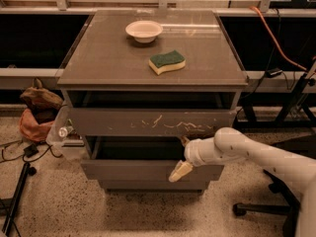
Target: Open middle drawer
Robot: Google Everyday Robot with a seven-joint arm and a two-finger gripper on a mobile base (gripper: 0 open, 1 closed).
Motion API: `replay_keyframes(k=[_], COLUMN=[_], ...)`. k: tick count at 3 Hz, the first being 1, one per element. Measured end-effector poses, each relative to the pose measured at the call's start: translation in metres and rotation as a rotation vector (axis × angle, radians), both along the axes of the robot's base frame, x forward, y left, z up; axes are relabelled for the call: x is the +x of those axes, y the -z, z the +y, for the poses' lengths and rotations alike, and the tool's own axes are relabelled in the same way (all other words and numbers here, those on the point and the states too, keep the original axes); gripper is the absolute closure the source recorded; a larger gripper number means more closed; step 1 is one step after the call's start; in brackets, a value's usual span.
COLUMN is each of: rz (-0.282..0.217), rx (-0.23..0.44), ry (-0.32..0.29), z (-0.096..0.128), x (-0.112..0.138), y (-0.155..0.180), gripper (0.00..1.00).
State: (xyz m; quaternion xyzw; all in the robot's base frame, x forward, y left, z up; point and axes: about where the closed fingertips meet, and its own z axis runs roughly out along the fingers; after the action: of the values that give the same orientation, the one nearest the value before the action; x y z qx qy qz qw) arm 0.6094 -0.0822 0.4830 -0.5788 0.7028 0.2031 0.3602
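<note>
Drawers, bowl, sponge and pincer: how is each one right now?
Top drawer: partly pulled out.
Middle drawer: partly pulled out.
Bottom drawer: pushed in.
Bowl: upright.
Sponge: lying flat, green side up.
Pincer: open, at the middle drawer's top edge, right of its middle.

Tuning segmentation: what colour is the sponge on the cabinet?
Sponge: green over yellow, camera view; claw at middle drawer.
</note>
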Motion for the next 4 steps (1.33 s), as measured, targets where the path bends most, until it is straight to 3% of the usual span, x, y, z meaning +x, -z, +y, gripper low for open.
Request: replay_keyframes(k=[1, 2, 4], rz=[0.049, 0.092, 0.148], rx=[-0.007, -0.005, 0.003], ry=[-0.011, -0.034, -0.055], z=[0.002, 0.007, 0.014], x=[0.014, 0.008, -0.040], y=[0.020, 0.039, 0.065], gripper=[0.00, 0.00, 0.00])
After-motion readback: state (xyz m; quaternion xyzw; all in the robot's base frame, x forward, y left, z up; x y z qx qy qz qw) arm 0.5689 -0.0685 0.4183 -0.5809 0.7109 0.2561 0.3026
